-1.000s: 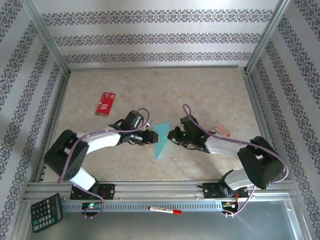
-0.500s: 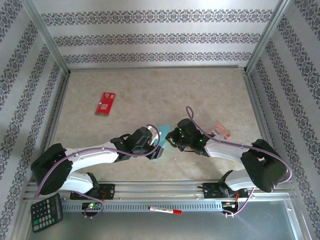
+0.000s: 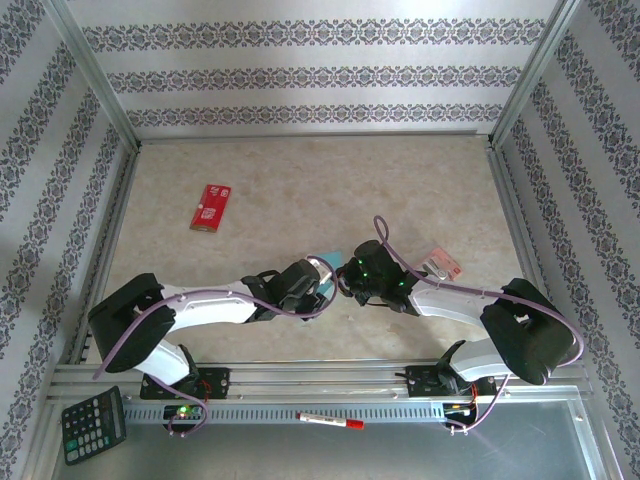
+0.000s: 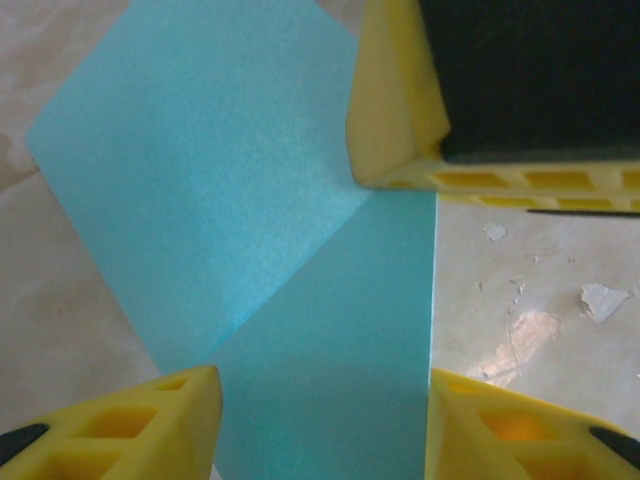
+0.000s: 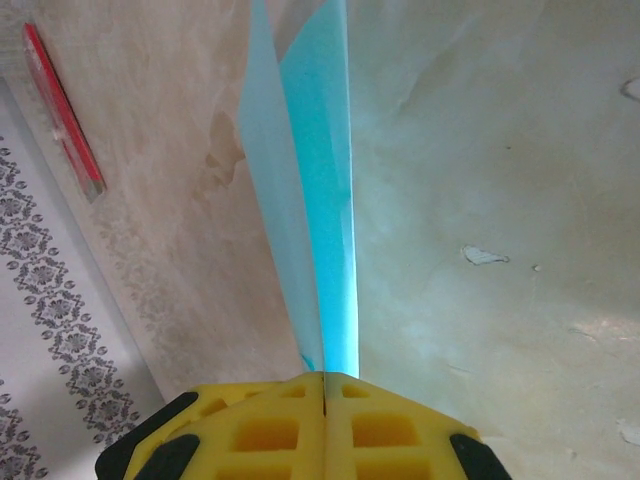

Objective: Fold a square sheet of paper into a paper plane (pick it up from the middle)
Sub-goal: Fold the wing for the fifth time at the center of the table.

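The square sheet of paper (image 4: 260, 230) is light teal and creased, with a flap folded over on a diagonal. My right gripper (image 5: 325, 385) is shut on one edge of it, and the paper (image 5: 312, 200) stands up thin from between the pads. In the left wrist view, a yellow fingertip (image 4: 395, 110) of the right gripper rests at the paper's top edge. My left gripper (image 4: 320, 440) is open, its fingers on either side of the paper's lower part. From above, both grippers meet at mid-table, and only a sliver of paper (image 3: 329, 263) shows between the left gripper (image 3: 322, 276) and the right gripper (image 3: 345, 276).
A red rectangular packet (image 3: 210, 207) lies at the back left of the table. A small pink-and-yellow packet (image 3: 441, 263) sits beside the right arm. A calculator (image 3: 93, 425) and a red marker (image 3: 330, 421) lie on the metal rail in front.
The left arm has moved only slightly, keeping its gripper over the paper against the right gripper. The paper, earlier a visible triangle on the table, is now mostly covered.
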Tool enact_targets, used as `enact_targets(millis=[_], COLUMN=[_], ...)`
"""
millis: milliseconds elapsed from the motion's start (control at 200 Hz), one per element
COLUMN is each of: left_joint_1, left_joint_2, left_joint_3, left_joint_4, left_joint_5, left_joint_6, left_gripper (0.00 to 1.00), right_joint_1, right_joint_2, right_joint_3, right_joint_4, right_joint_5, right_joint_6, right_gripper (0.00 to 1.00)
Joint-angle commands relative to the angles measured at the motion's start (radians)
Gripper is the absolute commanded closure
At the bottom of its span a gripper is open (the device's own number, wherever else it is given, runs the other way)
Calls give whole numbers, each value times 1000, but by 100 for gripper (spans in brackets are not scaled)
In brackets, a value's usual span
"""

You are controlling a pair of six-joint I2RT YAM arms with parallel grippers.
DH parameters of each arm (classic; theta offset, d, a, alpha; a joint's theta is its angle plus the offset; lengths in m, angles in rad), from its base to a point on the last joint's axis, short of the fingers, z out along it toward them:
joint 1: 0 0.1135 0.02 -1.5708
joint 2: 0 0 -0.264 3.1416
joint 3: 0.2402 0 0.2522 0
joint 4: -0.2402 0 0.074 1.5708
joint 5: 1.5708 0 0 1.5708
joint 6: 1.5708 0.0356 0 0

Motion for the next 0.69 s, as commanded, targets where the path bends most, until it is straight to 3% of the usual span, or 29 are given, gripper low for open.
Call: enact_targets(millis=[0,689], left_joint_1=[-18,-24], left_joint_2=[17,5], left_joint_3=[29,44], left_joint_4=[-25,-68], left_joint_5=[-32,-52], left_joint_6=[35,43], left_gripper=[50,80], right_joint_1=[16,20], right_joint_2=[1,32], right_joint_3=[-13,-3], right_joint_4=[23,38], right_joint_5=[20,12], right_joint_6=[16,16], right_gripper=[100,98])
